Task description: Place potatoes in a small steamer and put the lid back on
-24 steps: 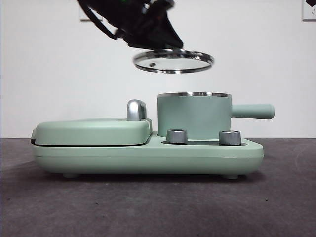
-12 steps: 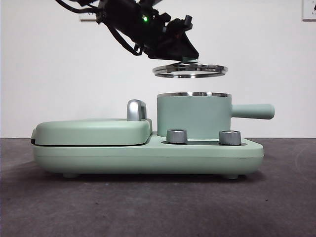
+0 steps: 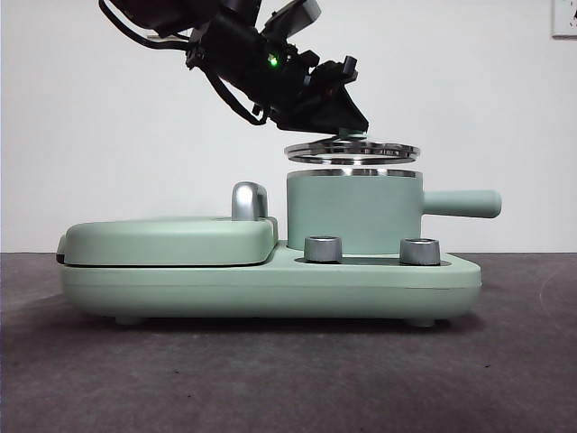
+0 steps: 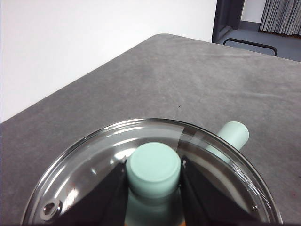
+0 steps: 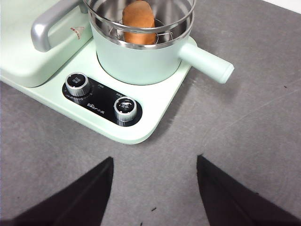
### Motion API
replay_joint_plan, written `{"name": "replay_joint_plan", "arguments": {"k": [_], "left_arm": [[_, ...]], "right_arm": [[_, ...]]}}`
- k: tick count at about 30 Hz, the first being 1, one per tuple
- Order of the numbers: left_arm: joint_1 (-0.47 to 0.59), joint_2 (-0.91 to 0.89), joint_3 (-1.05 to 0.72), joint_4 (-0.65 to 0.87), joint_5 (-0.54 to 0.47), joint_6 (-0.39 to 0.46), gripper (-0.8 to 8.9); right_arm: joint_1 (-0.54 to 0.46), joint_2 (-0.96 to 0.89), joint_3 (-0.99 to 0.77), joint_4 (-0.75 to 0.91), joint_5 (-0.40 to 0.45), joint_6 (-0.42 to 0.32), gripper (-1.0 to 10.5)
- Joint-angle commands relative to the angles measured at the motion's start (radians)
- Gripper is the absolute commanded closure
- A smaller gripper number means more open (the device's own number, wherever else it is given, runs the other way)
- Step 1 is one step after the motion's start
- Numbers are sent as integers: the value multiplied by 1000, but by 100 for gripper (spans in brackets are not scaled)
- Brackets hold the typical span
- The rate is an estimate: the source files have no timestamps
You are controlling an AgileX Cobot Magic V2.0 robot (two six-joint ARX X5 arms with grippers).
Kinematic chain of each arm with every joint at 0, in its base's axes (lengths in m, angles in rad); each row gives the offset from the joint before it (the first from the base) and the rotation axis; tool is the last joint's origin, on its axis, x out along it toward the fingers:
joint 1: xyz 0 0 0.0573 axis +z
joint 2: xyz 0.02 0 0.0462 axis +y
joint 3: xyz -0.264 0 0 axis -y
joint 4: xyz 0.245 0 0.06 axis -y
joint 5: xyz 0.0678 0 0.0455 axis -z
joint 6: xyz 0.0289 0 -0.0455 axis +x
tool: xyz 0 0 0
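The small steamer point(image 3: 353, 215) is a mint-green pot with a steel rim and a straight side handle point(image 3: 462, 203), standing on the right half of the appliance. The clear glass lid point(image 3: 352, 152) hangs level just above the steamer's rim, with a thin gap showing. My left gripper point(image 3: 347, 133) comes down from the upper left and is shut on the lid's mint knob point(image 4: 154, 165). Seen from the right wrist, one orange-brown potato point(image 5: 138, 21) lies inside the steamer point(image 5: 141, 61). My right gripper point(image 5: 155, 188) hovers open over the table in front of the appliance, holding nothing.
A flat mint griddle cover point(image 3: 167, 239) with a chrome handle point(image 3: 250, 200) fills the appliance's left half. Two steel dials point(image 3: 323, 249) point(image 3: 419, 251) sit on the base in front of the steamer. Dark grey table surrounds the base.
My left gripper has carried the lid right and downward, from well above the steamer's left side to centred just over its rim. The lid has levelled out.
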Motion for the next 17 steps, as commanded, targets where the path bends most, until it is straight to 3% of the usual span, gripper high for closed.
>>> {"name": "replay_joint_plan", "arguments": {"k": [1,17], "left_arm": [[-10,32,34,32,11,8,805],[-8,41,34,19,30,9,805]], "right_arm": [[5,4,6,4,19,10,675],[5,4,6,4,19,11,675]]}}
